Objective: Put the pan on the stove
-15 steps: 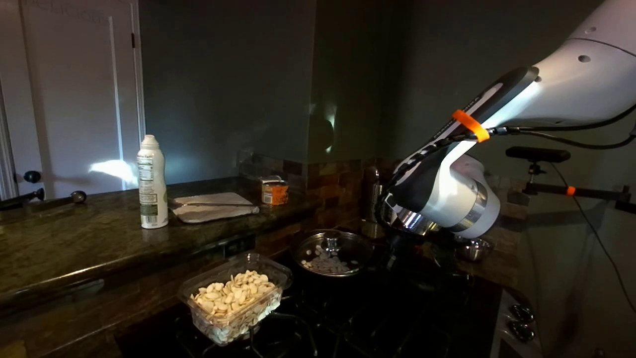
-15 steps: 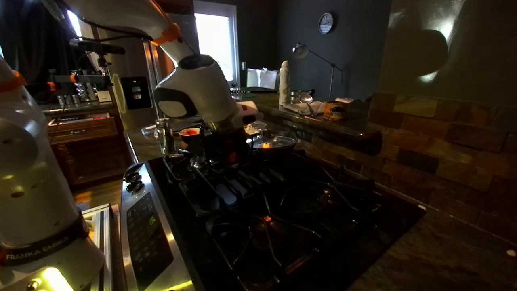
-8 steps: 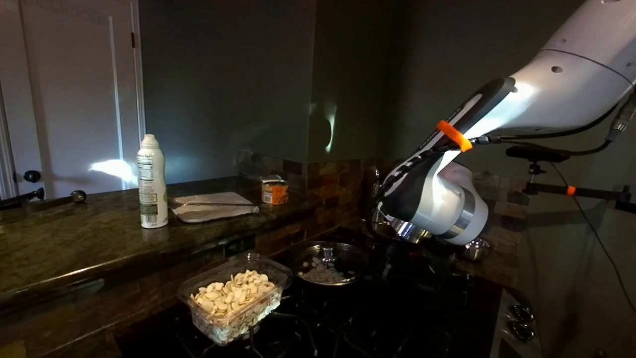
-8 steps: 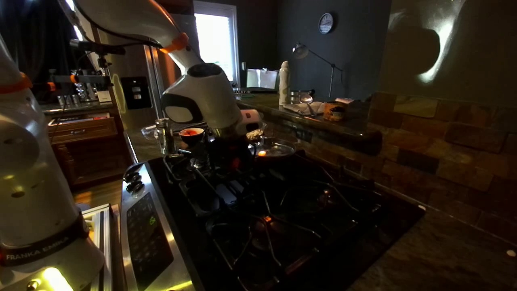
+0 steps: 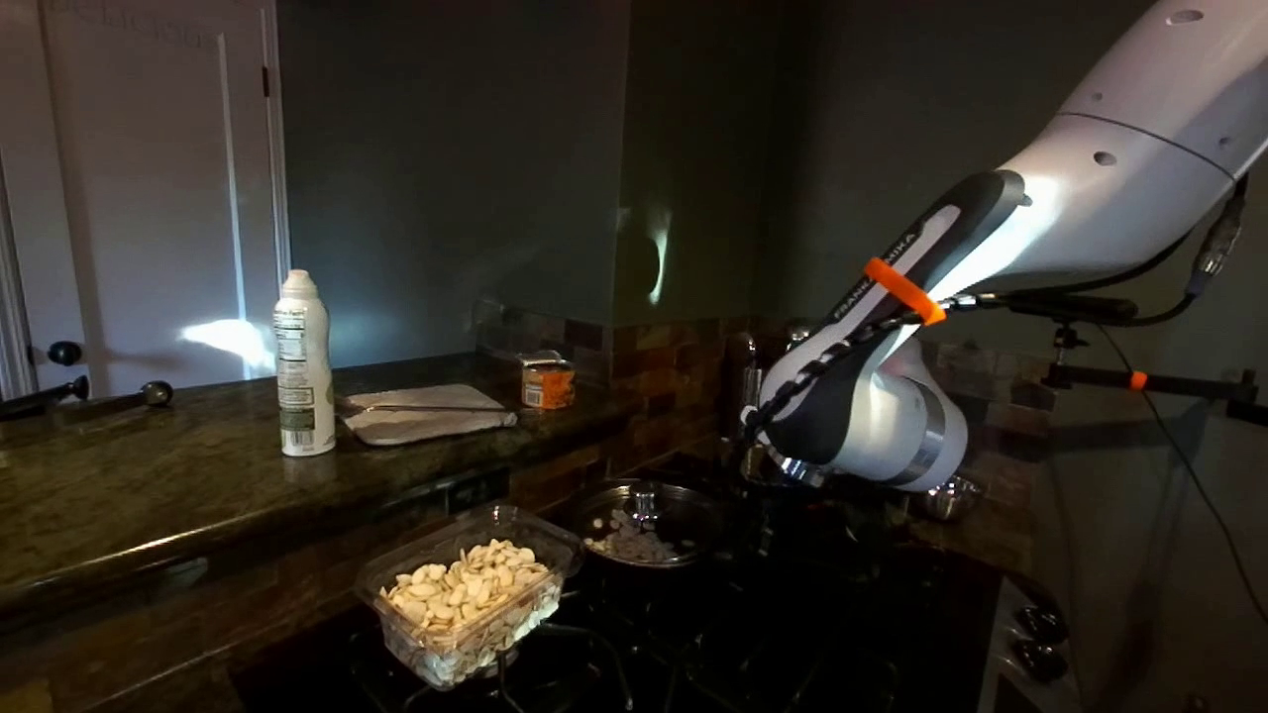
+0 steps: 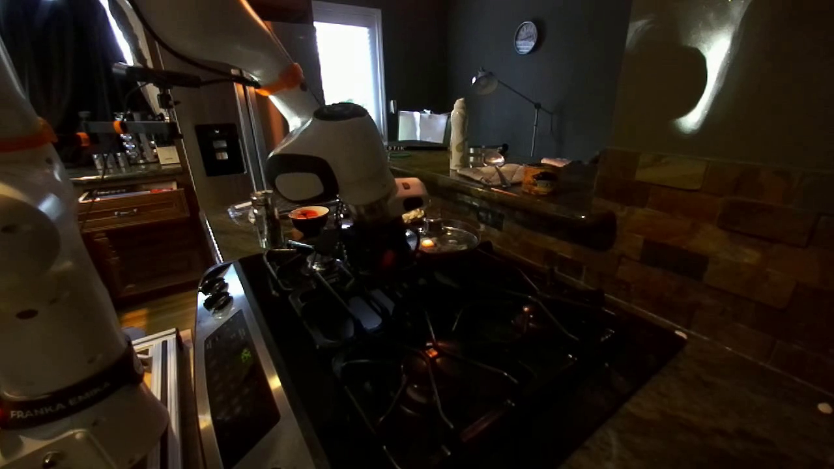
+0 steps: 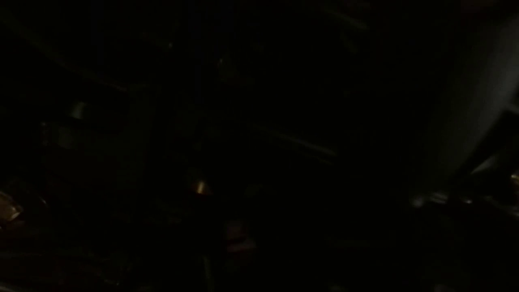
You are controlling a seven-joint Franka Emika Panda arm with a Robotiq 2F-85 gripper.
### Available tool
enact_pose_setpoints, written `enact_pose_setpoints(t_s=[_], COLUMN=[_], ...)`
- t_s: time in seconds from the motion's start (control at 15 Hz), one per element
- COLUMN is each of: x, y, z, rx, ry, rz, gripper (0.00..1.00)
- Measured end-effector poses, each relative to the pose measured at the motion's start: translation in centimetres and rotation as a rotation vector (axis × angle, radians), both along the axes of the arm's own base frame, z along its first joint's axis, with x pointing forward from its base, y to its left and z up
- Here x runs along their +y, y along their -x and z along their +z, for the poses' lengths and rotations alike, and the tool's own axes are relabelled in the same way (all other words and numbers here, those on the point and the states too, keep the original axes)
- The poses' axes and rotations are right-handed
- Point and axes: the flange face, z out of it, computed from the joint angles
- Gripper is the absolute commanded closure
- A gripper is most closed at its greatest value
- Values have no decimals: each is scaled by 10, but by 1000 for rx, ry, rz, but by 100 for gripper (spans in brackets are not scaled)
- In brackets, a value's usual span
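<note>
The dark pan [image 5: 644, 564] has a clear glass lid [image 5: 684, 510] with a metal knob, and pale pieces show in the glass. The pan also shows in an exterior view [image 6: 455, 249], partly behind the arm. It is over the far part of the black stove [image 6: 521, 374]; I cannot tell whether it touches the grates. My gripper [image 6: 389, 255] is a dark shape beside the pan, low over the stove. Its fingers and the pan handle are lost in the dark, but the pan came down with it, and it is now opening to let go of the pan. The wrist view is almost black.
A clear container of pale slices [image 5: 466, 614] stands by the pan. A raised ledge [image 5: 178, 475] carries a white bottle [image 5: 305, 366], a folded cloth [image 5: 426, 421] and an orange can [image 5: 547, 384]. A red-filled bowl [image 6: 309, 220] and a mill [image 6: 266, 218] stand past the stove.
The arm and the pan have moved down together, mostly in the first half second, then slightly sideways, leftward in an exterior view. The container, bottle, cloth and can have not moved.
</note>
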Motion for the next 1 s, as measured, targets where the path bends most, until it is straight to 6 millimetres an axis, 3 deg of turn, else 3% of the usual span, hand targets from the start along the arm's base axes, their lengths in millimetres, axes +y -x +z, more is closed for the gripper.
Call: enact_pose_setpoints(t_s=[0.2, 0.53, 1.0], x=[-2, -17, -13], y=[-2, -5, 5], z=[2, 21, 94], rx=[2, 3, -39], ry=[61, 109, 83], rz=[-12, -33, -39], gripper=[1, 0, 0])
